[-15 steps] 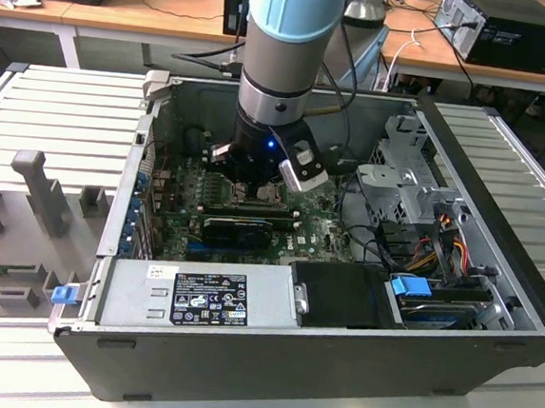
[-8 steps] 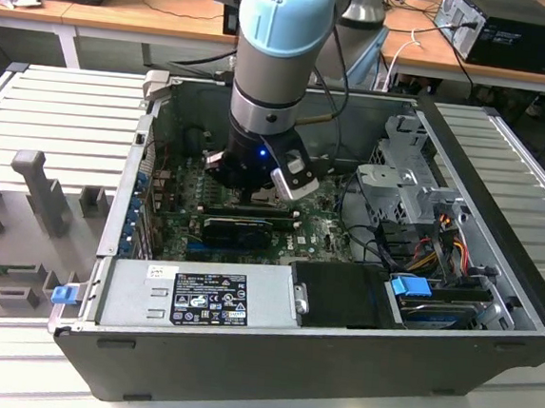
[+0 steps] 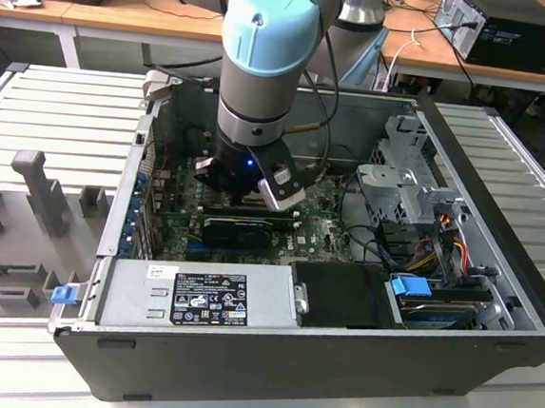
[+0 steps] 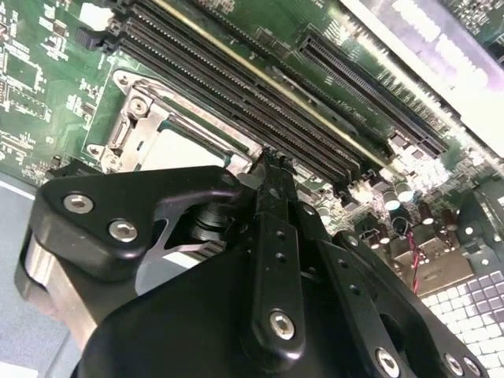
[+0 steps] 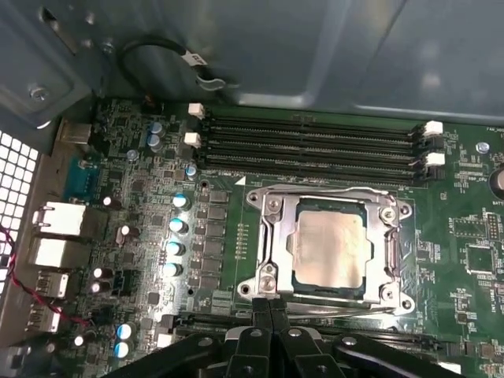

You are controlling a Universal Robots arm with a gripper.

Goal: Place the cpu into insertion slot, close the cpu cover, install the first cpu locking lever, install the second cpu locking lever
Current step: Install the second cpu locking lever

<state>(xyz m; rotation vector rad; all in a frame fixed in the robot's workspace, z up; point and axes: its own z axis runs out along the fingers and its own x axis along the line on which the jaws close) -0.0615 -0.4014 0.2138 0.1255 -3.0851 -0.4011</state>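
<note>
cpu [image 5: 331, 250] flat in insertion slot [image 5: 276, 206], cover [image 5: 285, 236] down; gripper [image 5: 270, 309] just beside

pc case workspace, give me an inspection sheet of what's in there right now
surface: slatted metal bench carrying the open pc case.
job's things: cpu lies flat in the insertion slot, metal face up; cpu cover is down around it.
clutter: grey fixture blocks on the bench at the exterior view's left.
grippers: tool is shut with nothing between its fingertips, right at the socket's edge.
cables: bundle of coloured wires by the drive cage; a red and black pair beside the rear ports.
surroundings: wooden desks behind, another computer on one.
</note>
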